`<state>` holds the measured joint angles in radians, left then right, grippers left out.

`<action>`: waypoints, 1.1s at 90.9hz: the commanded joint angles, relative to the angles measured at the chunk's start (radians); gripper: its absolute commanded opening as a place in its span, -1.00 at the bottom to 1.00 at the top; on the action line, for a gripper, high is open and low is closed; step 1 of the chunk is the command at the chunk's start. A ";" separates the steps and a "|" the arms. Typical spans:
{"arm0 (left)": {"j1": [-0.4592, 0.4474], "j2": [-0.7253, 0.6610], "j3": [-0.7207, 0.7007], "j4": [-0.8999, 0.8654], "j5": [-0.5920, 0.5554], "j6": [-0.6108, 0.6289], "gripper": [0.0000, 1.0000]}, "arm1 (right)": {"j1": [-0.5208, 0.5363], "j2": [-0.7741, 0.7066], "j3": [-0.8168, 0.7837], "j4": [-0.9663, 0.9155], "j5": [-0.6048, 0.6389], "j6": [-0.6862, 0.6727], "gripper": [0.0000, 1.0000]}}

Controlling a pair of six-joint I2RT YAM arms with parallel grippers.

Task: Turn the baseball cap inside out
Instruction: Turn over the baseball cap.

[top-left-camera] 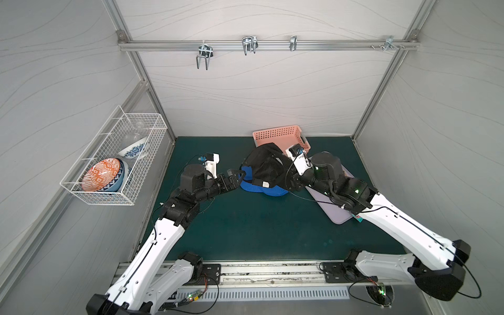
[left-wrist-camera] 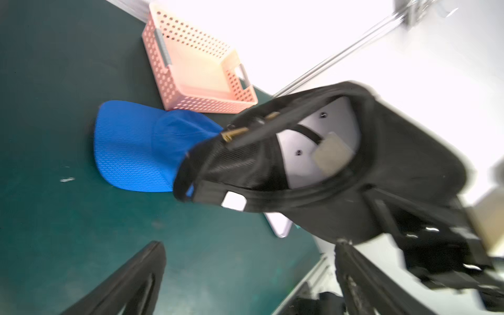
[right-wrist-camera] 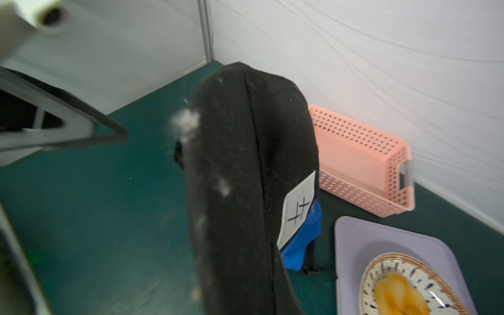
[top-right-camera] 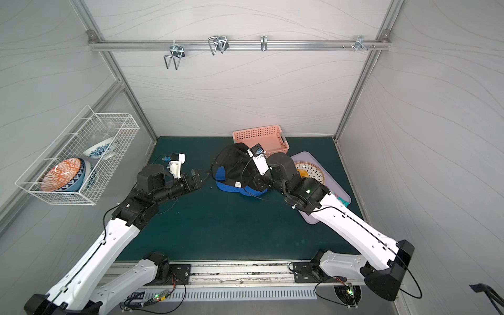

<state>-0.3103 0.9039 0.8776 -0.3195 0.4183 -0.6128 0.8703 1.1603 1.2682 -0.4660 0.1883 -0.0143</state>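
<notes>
In both top views there are two caps: the black baseball cap (top-left-camera: 266,166), raised over a blue cap (top-left-camera: 263,190) on the mat (top-left-camera: 245,226), and one pink basket (top-left-camera: 281,135).

Left wrist: the left gripper (left-wrist-camera: 248,244) has its jaws wide apart and holds nothing.

Right wrist: the right gripper (top-left-camera: 287,178) is clamped on the black baseball cap's brim.

Green mat (top-left-camera: 259,226) bearing a pink basket (top-left-camera: 275,133) by the back wall and a lavender tray (right-wrist-camera: 381,234) with a plate (right-wrist-camera: 372,272) of yellow food (right-wrist-camera: 395,294); wall-hung wire basket (top-left-camera: 95,200) holding patterned bowls (top-left-camera: 102,174); hooks (top-left-camera: 249,45) on a rail.
</notes>
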 commanded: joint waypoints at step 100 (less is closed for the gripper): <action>-0.127 0.260 0.264 0.010 -0.726 0.789 -0.71 | 0.016 0.073 0.175 -0.200 -0.267 0.189 -1.00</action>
<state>-0.4706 1.1492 1.1175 -0.3344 -0.0666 0.2363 0.8799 1.2488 1.4204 -0.6346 -0.1627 0.1223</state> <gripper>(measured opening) 0.079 0.071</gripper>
